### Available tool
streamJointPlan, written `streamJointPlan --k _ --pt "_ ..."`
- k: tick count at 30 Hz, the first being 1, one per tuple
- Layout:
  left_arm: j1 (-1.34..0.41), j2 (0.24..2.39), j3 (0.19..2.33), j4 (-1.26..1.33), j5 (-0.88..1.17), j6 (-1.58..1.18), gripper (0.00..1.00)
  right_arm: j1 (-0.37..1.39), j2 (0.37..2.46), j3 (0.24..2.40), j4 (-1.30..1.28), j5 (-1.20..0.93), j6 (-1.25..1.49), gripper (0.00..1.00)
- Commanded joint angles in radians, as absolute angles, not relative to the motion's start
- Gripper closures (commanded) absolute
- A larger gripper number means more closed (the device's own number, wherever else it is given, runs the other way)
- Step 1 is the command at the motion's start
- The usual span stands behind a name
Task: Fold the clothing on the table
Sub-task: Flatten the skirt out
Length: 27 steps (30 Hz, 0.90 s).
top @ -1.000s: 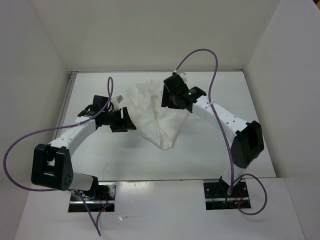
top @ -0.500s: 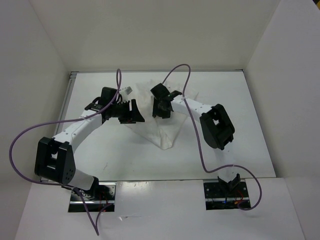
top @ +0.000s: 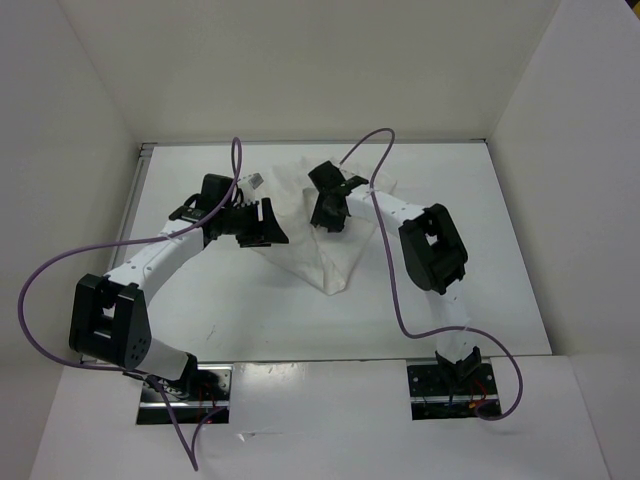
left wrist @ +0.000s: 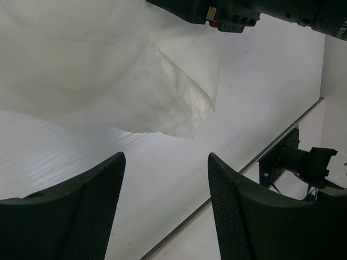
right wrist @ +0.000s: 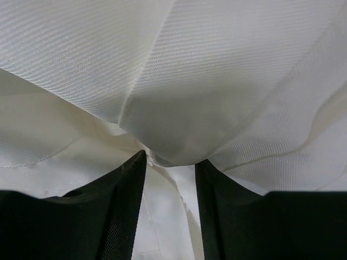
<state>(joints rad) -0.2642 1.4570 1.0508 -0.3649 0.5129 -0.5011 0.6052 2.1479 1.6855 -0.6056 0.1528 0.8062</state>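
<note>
The white wrinkled clothing [top: 325, 265] lies bunched in the middle of the table [top: 470, 290], tapering to a point toward the near side. My right gripper [top: 328, 213] is pressed down into its upper middle. In the right wrist view a raised fold of clothing [right wrist: 217, 65] bulges between the right gripper [right wrist: 171, 158], whose jaws still stand apart. My left gripper [top: 264, 225] hovers at the cloth's left edge. In the left wrist view the left gripper [left wrist: 165, 157] is open over bare table, and the clothing [left wrist: 97, 65] lies just beyond its fingers.
White upright walls [top: 80, 130] enclose the table on three sides. A thin metal rail [left wrist: 244, 168] marks the near edge, with an arm base [left wrist: 303, 162] beyond it. Purple cables [top: 60, 265] loop off both arms. The right arm's black wrist [left wrist: 244, 11] shows over the cloth.
The right arm swung in and lowered onto the clothing, and its jaws have narrowed round a fold. The left arm moved in to the cloth's left edge, then held still, open.
</note>
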Motion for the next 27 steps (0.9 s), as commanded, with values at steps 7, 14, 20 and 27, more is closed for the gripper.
streamJointPlan --k 7,14,20,27 --pt "-0.262 1.433 1.048 -0.342 0.512 -0.494 0.3 0.586 2.196 1.778 -0.604 0.201 0.839 0.62" --pt "-0.262 1.433 1.048 -0.342 0.512 -0.485 0.3 0.586 2.2 1.798 -0.586 0.201 0.815 1.0" --pt "-0.262 1.442 1.048 -0.342 0.521 -0.485 0.3 0.632 1.963 1.966 -0.643 0.18 0.657 1.0" --pt "-0.253 1.442 1.037 -0.342 0.522 -0.485 0.3 0.537 1.697 1.892 -0.614 0.06 0.676 1.0"
